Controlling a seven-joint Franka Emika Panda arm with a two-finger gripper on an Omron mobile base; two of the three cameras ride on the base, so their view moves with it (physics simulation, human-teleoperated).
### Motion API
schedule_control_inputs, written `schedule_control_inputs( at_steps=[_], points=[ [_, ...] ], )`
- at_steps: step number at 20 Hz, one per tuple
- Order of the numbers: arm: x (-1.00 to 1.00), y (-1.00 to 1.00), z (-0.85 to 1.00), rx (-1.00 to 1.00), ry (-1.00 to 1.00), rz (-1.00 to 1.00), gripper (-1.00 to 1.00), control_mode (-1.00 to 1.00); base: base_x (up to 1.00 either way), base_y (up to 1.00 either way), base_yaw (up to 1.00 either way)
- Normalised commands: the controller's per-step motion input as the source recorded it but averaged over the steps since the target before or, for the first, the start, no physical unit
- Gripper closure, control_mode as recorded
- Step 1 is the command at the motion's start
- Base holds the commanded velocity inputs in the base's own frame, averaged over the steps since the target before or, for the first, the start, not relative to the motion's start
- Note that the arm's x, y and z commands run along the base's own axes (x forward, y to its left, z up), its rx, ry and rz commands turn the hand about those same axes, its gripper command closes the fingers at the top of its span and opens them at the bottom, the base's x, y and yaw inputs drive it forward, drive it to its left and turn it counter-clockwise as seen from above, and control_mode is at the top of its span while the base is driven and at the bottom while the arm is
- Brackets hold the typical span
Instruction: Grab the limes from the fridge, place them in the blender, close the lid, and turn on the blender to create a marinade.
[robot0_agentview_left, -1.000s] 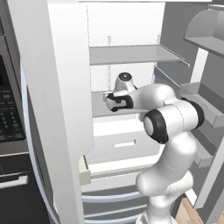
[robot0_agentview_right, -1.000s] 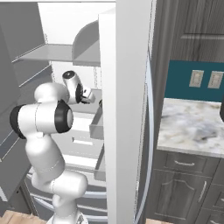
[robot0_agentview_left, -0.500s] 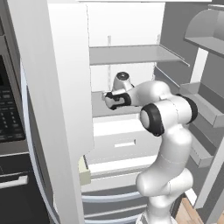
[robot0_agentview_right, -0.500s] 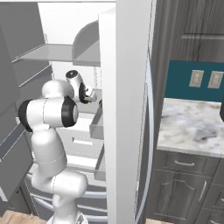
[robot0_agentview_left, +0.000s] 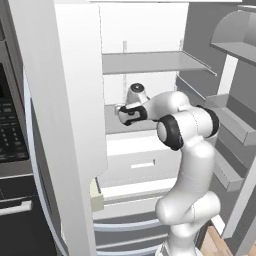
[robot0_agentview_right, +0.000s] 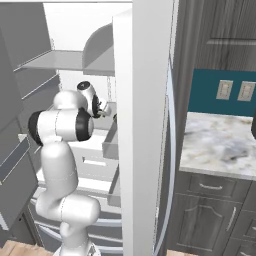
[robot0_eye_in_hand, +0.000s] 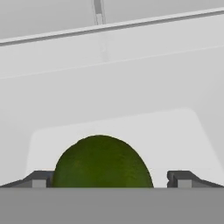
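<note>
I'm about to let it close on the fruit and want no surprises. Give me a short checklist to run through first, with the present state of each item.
1. Fridge door open, arm reaching onto a shelf: ok.
2. Gripper open: ok.
3. Lime lies between the two fingertips: ok, close to centred.
4. Fingertips clear of the lime's skin: cannot tell, a gap shows only on the right side.
5. Fingers deep enough around the lime: cannot tell.
6. Second lime located: cannot tell.

Grey fridge shelf (robot0_agentview_left: 112, 125) above the white drawer (robot0_agentview_left: 135, 162). One dark green lime (robot0_eye_in_hand: 103, 162) rests directly on it.
</note>
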Motion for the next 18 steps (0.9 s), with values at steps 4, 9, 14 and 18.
schedule_control_inputs(
  at_steps=[4,9,14,18],
  points=[
    [0.06,0.09,-0.28,0.00,0.01,0.00,1.00,-1.00,0.00,0.00,0.00],
    [-0.04,0.10,-0.18,0.00,0.00,0.00,1.00,-1.00,0.00,0.00,0.00],
    [-0.85,0.13,-0.15,0.00,-0.13,0.00,1.00,-1.00,0.00,0.00,0.00],
    [-1.00,0.00,0.02,0.01,-0.19,-0.01,1.00,-1.00,0.00,0.00,0.00]
  ],
)
